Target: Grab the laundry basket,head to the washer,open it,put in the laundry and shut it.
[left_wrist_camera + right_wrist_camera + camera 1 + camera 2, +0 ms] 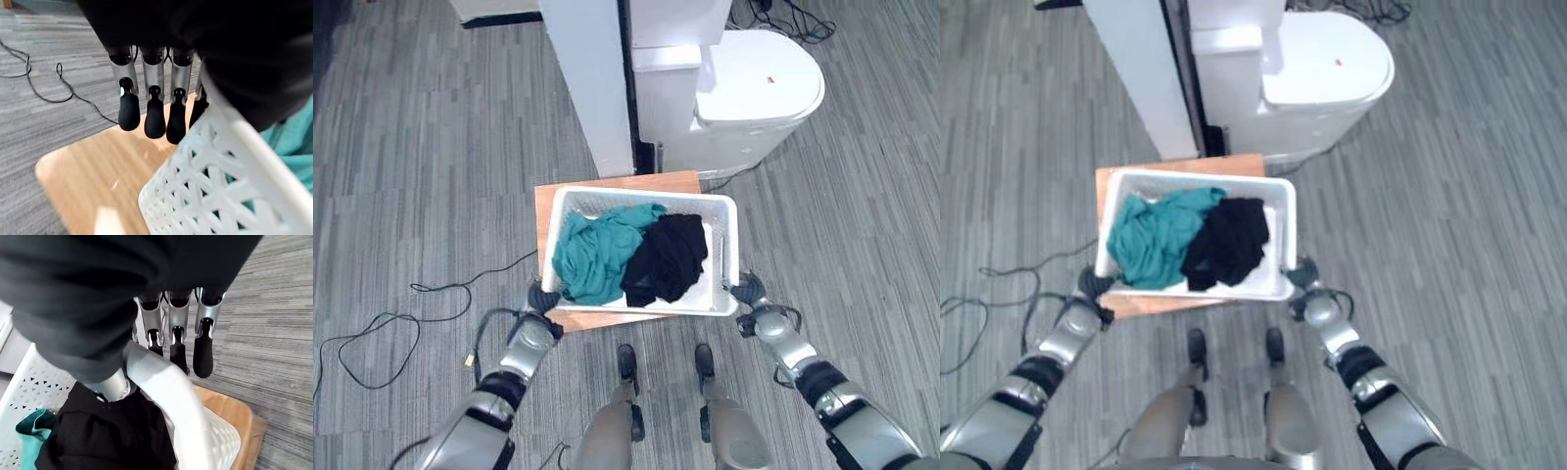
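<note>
**Both hands at the laundry basket's sides**

The white laundry basket [722, 217] sat on a low wooden stand [617, 182], with the stand's edges showing beyond the basket's far and near sides. Inside the basket lay a teal garment [597, 250] toward the robot's left and a black garment [668, 257] toward its right, the two touching in the middle.

The left hand [541, 297] was at the basket's near left corner. From its wrist, the fingers [154, 117] hung straight down outside the latticed wall, just beside the rim, their dark tips above the wood; they were not curled round anything, but the hand was closing on the rim.

The right hand [748, 290] was at the basket's near right corner. There too the fingers [203, 355] pointed straight down outside the rim, while the thumb [110, 385] reached over the rim to the inside, clear of the black garment. Nothing was pinched that I could see.

Beyond the stand stood a white appliance [744, 88] beside a white panel [592, 78], on grey plank flooring [421, 186].
</note>
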Robot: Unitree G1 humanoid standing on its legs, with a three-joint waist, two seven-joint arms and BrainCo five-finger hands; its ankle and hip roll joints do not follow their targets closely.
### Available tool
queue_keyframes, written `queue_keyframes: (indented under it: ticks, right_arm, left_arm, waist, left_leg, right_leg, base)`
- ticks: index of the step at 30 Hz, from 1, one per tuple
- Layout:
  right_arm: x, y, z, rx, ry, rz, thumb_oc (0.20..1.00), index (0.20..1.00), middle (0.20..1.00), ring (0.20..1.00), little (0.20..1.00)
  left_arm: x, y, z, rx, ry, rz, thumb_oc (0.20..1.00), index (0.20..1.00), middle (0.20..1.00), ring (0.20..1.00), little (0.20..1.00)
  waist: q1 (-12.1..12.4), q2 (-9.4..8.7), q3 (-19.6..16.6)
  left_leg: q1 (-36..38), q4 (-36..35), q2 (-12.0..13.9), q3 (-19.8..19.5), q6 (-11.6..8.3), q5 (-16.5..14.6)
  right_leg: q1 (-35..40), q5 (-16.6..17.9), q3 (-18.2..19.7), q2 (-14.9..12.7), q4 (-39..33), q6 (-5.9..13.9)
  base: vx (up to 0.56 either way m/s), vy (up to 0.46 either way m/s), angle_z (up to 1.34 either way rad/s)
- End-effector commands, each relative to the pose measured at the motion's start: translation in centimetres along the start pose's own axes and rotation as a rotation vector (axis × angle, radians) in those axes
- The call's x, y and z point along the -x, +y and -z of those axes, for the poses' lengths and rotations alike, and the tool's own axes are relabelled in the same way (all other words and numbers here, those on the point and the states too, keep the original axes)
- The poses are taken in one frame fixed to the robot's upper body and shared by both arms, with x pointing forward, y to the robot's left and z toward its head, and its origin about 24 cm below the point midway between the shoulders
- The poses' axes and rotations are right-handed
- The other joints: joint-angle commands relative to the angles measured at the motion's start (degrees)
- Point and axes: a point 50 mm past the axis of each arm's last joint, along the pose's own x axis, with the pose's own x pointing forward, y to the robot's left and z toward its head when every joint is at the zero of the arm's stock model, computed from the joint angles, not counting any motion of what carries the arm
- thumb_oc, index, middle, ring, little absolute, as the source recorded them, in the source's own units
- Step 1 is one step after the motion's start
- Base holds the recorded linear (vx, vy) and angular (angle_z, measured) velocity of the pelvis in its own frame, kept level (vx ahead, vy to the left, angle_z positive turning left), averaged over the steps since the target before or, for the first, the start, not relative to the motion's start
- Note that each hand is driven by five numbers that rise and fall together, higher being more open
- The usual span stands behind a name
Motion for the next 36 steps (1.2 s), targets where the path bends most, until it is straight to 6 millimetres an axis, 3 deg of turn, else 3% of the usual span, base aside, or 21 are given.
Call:
queue_keyframes:
  ticks: [1,6,11,16,19,20,22,26,30,31,32,34,36]
  right_arm:
    - [0.4,0.1,-1.4,-0.020,-0.098,-0.022,0.200,0.200,0.200,0.200,0.200]
    - [2.4,-1.8,-1.6,-0.045,-0.185,0.025,0.200,0.200,0.200,0.200,0.200]
    - [4.6,-4.4,-1.1,-0.032,-0.251,0.110,0.200,0.200,0.200,0.200,0.200]
    - [6.1,-6.4,-1.3,-0.019,-0.297,0.171,0.200,0.200,0.200,0.200,0.200]
    - [6.7,-6.8,-1.5,-0.059,-0.324,0.187,0.200,0.200,0.200,0.200,0.200]
    - [7.1,-6.8,-1.5,-0.087,-0.339,0.183,0.200,0.200,0.200,0.200,0.200]
    - [7.2,-6.8,-1.5,-0.094,-0.343,0.179,0.200,0.200,0.200,0.200,0.200]
    - [7.8,-6.7,-1.0,-0.126,-0.336,0.161,0.200,0.200,0.200,0.200,0.200]
    - [7.9,-5.6,-1.7,-0.150,-0.367,0.116,0.200,0.200,0.200,0.200,0.200]
    - [7.8,-5.0,-3.1,-0.153,-0.424,0.083,0.200,0.200,0.200,0.200,0.200]
    - [7.8,-5.0,-3.1,-0.153,-0.424,0.083,0.200,0.200,0.200,0.200,0.200]
    - [7.9,-4.9,-3.7,-0.163,-0.450,0.082,0.200,0.200,0.200,0.200,0.200]
    - [7.9,-4.8,-4.1,-0.162,-0.468,0.081,0.200,0.200,0.200,0.200,0.200]
  left_arm:
    - [0.3,-0.3,-1.3,0.108,-0.085,0.021,0.200,0.200,0.200,0.200,0.200]
    - [3.2,-0.1,-1.6,0.306,-0.189,0.032,0.200,0.200,0.200,0.200,0.200]
    - [5.0,-1.3,-2.4,0.406,-0.247,0.099,0.200,0.200,0.200,0.200,0.200]
    - [5.7,-1.9,-3.6,0.439,-0.299,0.145,0.200,0.200,0.200,0.200,0.200]
    - [6.1,-2.2,-5.2,0.442,-0.369,0.171,0.200,0.200,0.200,0.200,0.200]
    - [6.4,-2.2,-6.2,0.454,-0.414,0.176,0.200,0.200,0.200,0.200,0.200]
    - [6.5,-2.3,-6.5,0.447,-0.432,0.185,0.200,0.200,0.200,0.200,0.200]
    - [6.9,-2.3,-6.9,0.395,-0.470,0.214,0.200,0.200,0.200,0.200,0.200]
    - [7.0,-1.5,-7.1,0.378,-0.492,0.192,0.200,0.200,0.200,0.200,0.200]
    - [7.3,-0.5,-7.6,0.410,-0.530,0.147,0.200,0.200,0.200,0.200,0.200]
    - [7.3,-0.5,-7.6,0.410,-0.530,0.146,0.200,0.200,0.200,0.200,0.200]
    - [7.4,-0.3,-7.5,0.443,-0.529,0.133,0.200,0.200,0.200,0.200,0.200]
    - [7.5,-0.4,-7.3,0.457,-0.519,0.129,0.200,0.200,0.200,0.200,0.200]
  waist:
    - [0.66,-1.26,-4.06]
    - [0.73,-1.09,-5.24]
    - [-0.60,-1.35,-8.20]
    - [-2.57,-1.07,-9.33]
    - [-3.81,-0.59,-9.35]
    - [-4.59,-0.05,-9.29]
    - [-5.37,0.17,-9.61]
    - [-8.86,0.08,-10.78]
    - [-9.64,-0.77,-10.17]
    - [-7.78,-0.48,-9.56]
    - [-7.76,-0.55,-9.61]
    - [-6.48,-0.25,-10.03]
    - [-6.49,0.11,-10.69]
  left_leg:
    - [-3.98,8.36,-1.55,-3.43,-0.56,-9.23]
    - [1.41,7.96,0.97,-2.40,-1.00,-9.57]
    - [2.85,8.06,3.28,-3.17,-3.55,-7.88]
    - [3.79,9.82,4.13,-3.44,-4.09,-8.41]
    - [3.76,9.61,1.98,-7.31,-3.89,-8.85]
    - [2.85,9.76,-1.29,-12.37,-3.21,-10.19]
    - [2.73,9.20,-1.87,-13.10,-2.97,-10.25]
    - [4.29,7.46,-1.97,-9.76,-1.46,-10.71]
    - [4.83,6.31,-1.08,-1.60,-0.40,-10.76]
    - [6.63,5.47,0.99,5.00,-0.59,-11.35]
    - [6.50,5.43,0.96,5.06,-0.60,-11.16]
    - [8.14,5.98,2.73,9.60,-1.32,-11.99]
    - [9.96,6.71,4.10,13.51,-1.97,-13.52]
  right_leg:
    - [-4.14,-7.39,-1.31,-1.25,8.24,1.15]
    - [-1.60,-10.85,-5.04,0.41,13.35,0.39]
    - [3.50,-12.83,-4.05,2.54,9.84,-1.66]
    - [5.87,-12.74,-3.87,3.29,7.77,-2.38]
    - [5.29,-12.24,-1.71,3.78,7.88,-2.38]
    - [4.48,-11.75,0.76,4.47,8.35,-2.07]
    - [3.80,-11.18,1.99,4.78,8.21,-1.89]
    - [1.79,-8.52,7.07,5.49,7.66,-0.46]
    - [-2.39,-6.09,11.34,6.84,8.57,1.80]
    - [-4.00,-7.28,0.74,4.47,10.06,1.51]
    - [-4.15,-7.12,0.80,4.46,10.03,1.48]
    - [-2.88,-9.50,-12.33,0.42,9.96,0.36]
    - [-1.50,-10.80,-17.06,-0.74,9.54,0.37]
  base:
    - [0.03,-0.060,-0.01]
    - [-0.02,-0.136,-0.10]
    - [0.01,-0.240,-0.03]
    - [0.00,-0.124,0.14]
    - [-0.01,0.064,-0.22]
    - [-0.03,0.089,-0.88]
    - [-0.02,0.102,-1.12]
    - [-0.01,0.163,-0.63]
    - [-0.07,0.095,-1.66]
    - [-0.06,-0.012,-2.21]
    - [-0.03,-0.085,-2.91]
    - [0.06,-0.107,-1.97]
    - [0.14,-0.147,-1.18]
